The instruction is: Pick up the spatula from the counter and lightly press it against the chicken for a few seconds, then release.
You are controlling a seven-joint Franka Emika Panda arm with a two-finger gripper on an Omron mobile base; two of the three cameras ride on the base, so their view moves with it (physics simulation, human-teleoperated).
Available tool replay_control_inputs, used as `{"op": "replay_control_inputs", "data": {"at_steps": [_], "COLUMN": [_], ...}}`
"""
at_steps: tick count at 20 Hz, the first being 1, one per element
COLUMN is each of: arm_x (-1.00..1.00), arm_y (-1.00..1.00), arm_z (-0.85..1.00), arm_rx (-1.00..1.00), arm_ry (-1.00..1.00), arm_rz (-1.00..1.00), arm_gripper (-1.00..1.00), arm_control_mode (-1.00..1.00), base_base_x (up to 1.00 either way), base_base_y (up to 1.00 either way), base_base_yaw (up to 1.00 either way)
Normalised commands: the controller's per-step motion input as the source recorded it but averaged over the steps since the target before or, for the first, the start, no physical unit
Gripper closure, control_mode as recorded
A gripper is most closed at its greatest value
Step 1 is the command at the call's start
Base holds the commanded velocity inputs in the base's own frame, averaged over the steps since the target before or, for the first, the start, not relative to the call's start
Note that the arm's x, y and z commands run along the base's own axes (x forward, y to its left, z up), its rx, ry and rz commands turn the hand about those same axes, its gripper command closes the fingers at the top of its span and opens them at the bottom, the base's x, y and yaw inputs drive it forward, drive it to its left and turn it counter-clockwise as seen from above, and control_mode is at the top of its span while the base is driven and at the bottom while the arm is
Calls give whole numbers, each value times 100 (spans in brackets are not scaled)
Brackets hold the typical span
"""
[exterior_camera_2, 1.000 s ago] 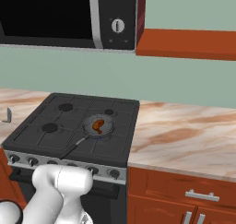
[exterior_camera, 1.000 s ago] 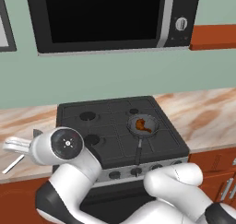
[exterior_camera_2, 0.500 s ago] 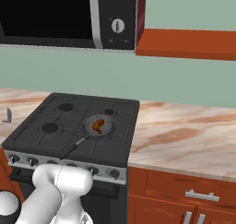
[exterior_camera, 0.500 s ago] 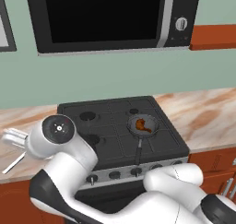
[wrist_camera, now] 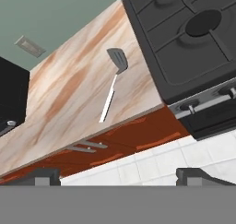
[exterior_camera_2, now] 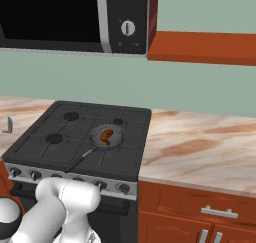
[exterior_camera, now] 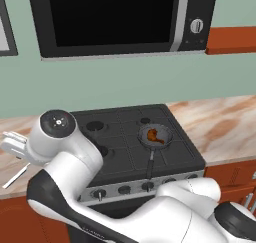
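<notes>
The spatula lies flat on the marble counter just left of the stove, its dark slotted head toward the stove and its pale handle pointing at the counter's front edge. In the left base view its handle shows beside my arm. My gripper hovers well above it, out over the floor in front of the counter, open with nothing between the fingertips. The chicken, a small brown piece, sits in a little pan on the stove's front right burner.
The black stove stands between two stretches of marble counter. A microwave hangs over it. Red-brown drawers run below the counter. A dark appliance stands at the counter's far end.
My arm's wrist has swung up and to the left over the counter beside the stove. The spatula, pan and chicken have not moved.
</notes>
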Motion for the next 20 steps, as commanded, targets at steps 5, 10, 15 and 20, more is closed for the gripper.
{"op": "replay_control_inputs", "data": {"at_steps": [5,10,15,20], "arm_x": [0,0,10,10], "arm_y": [0,0,0,0], "arm_z": [-1,-4,-13,-11], "arm_rx": [-4,0,0,0], "arm_ry": [0,0,0,0], "arm_rz": [-2,-1,0,0], "arm_gripper": [-100,-100,-100,-100], "arm_control_mode": [-100,-100,-100,-100], "base_base_x": [0,0,0,0], "base_base_y": [0,0,0,0], "base_base_yaw": [0,0,0,0]}}
